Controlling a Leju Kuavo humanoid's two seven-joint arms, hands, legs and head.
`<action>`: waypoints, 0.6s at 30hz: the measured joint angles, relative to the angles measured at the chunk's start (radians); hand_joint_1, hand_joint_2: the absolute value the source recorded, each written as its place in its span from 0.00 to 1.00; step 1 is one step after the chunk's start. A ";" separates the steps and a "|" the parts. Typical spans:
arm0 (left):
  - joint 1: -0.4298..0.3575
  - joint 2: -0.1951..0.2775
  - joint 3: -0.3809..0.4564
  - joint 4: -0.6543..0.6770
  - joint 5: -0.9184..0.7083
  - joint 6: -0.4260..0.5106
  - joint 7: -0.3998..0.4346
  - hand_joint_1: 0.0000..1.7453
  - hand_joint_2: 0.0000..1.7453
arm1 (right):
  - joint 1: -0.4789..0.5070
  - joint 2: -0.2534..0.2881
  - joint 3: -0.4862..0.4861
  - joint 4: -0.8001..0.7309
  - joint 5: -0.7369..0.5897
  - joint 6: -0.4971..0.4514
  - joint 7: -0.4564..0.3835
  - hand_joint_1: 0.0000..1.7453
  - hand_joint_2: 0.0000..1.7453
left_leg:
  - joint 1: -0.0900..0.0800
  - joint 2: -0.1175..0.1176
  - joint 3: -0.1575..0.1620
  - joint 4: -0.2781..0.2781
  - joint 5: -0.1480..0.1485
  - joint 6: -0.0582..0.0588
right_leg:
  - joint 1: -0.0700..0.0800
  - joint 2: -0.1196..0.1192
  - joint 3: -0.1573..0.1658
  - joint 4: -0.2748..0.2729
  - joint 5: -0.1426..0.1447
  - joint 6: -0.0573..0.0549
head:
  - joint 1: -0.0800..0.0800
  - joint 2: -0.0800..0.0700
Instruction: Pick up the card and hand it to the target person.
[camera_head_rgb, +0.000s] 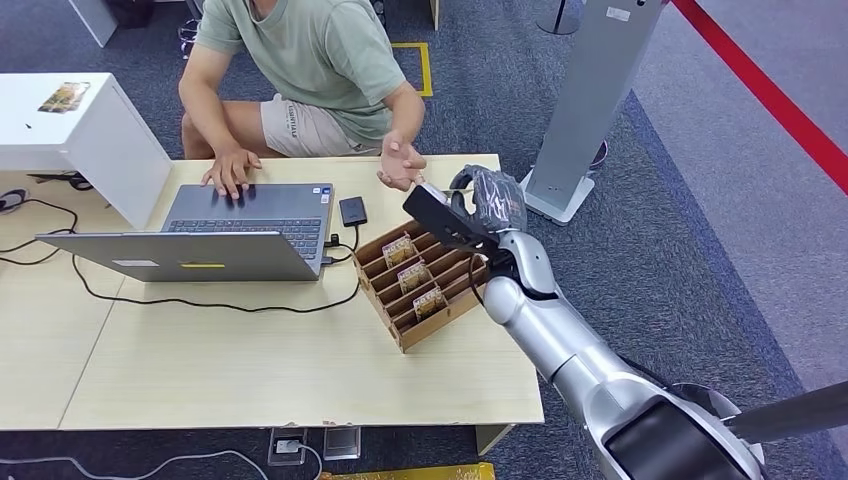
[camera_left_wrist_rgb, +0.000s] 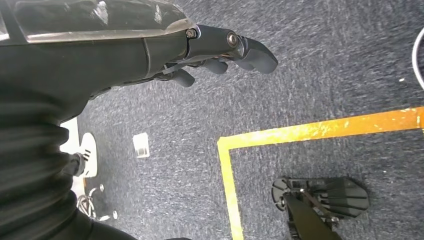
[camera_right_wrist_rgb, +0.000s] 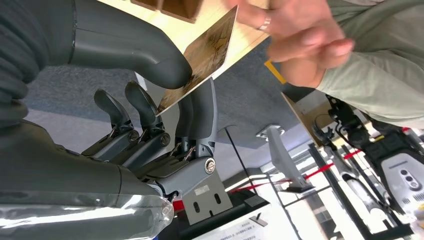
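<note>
Card (camera_right_wrist_rgb: 207, 52) lifted, pinched in our right hand (camera_head_rgb: 480, 205) and held out over the table's (camera_head_rgb: 250, 370) far edge. Person's hand (camera_head_rgb: 400, 162) just beside it, possibly touching already; release remains. Left hand (camera_left_wrist_rgb: 220, 52) hangs empty, fingers loosely curled.

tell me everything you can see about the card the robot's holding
The card is thin, flat and stiff-looking, with a brownish-gold printed face. The right hand pinches it between the thick grey thumb and darker fingers, leaving its far end free. The person's hand is at that far end, reaching for it above the table; the blur hides whether it grips yet.
</note>
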 joint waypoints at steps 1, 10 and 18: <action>-0.004 0.000 -0.003 0.000 -0.001 0.000 0.002 0.00 1.00 | -0.020 0.011 0.001 0.022 0.000 0.009 0.014 0.86 1.00 | 0.000 0.000 0.000 0.000 0.000 0.000 | 0.000 0.000 0.000 0.000 0.000 0.000 | 0.000 0.000; -0.016 0.001 -0.011 0.000 0.003 0.006 0.010 0.00 1.00 | -0.132 0.096 0.011 0.189 0.024 0.047 0.087 0.86 1.00 | 0.000 0.000 -0.001 0.000 0.000 0.000 | 0.000 0.000 0.000 0.000 0.000 0.000 | 0.000 0.000; -0.012 0.004 -0.023 0.000 0.003 0.001 0.011 0.00 1.00 | -0.176 0.132 0.029 0.268 0.031 0.059 0.105 0.86 1.00 | 0.000 0.000 0.000 0.000 0.000 0.000 | 0.000 0.000 0.000 0.000 0.000 0.000 | 0.000 0.000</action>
